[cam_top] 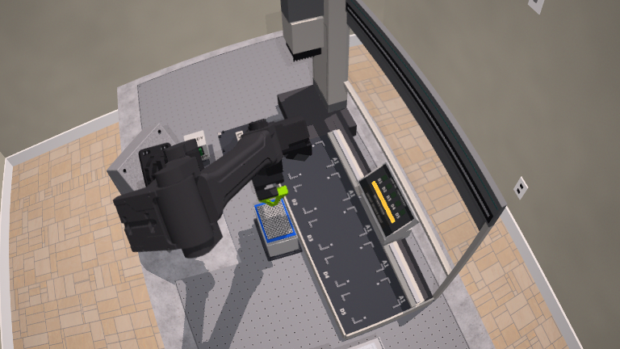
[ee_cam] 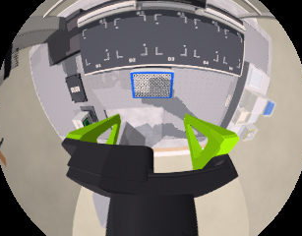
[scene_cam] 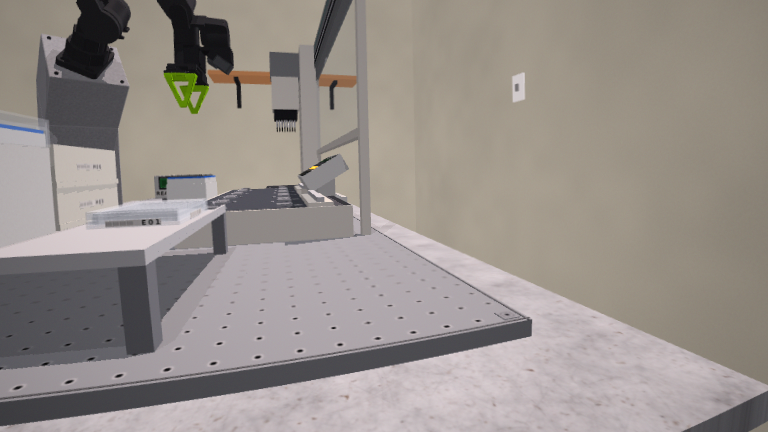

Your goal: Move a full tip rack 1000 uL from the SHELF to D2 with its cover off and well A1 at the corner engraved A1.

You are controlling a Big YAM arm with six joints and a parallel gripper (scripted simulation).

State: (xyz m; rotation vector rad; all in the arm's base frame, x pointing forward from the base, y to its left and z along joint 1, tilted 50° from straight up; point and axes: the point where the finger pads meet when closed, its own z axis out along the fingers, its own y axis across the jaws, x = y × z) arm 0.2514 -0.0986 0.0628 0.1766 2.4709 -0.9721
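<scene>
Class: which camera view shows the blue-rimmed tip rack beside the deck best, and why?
The wrist view: the tip rack shows from straight above, its blue rim and pale-ring field plain. The top view shows it from above too, but small. The exterior view gives only its side, far off.

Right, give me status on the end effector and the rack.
End effector open, empty, high above tip rack. Rack on station beside deck, blue-rimmed, cover off. D2 unloaded. Nothing between.

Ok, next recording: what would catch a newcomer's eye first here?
The bright green fingers of the big black arm, spread wide and holding nothing, hang high above a blue-rimmed tip rack with a grey speckled top. That rack sits on a grey block beside the long dark deck, all of whose bracketed positions look bare. A yellow bar glows on the tilted display panel behind the deck.
</scene>
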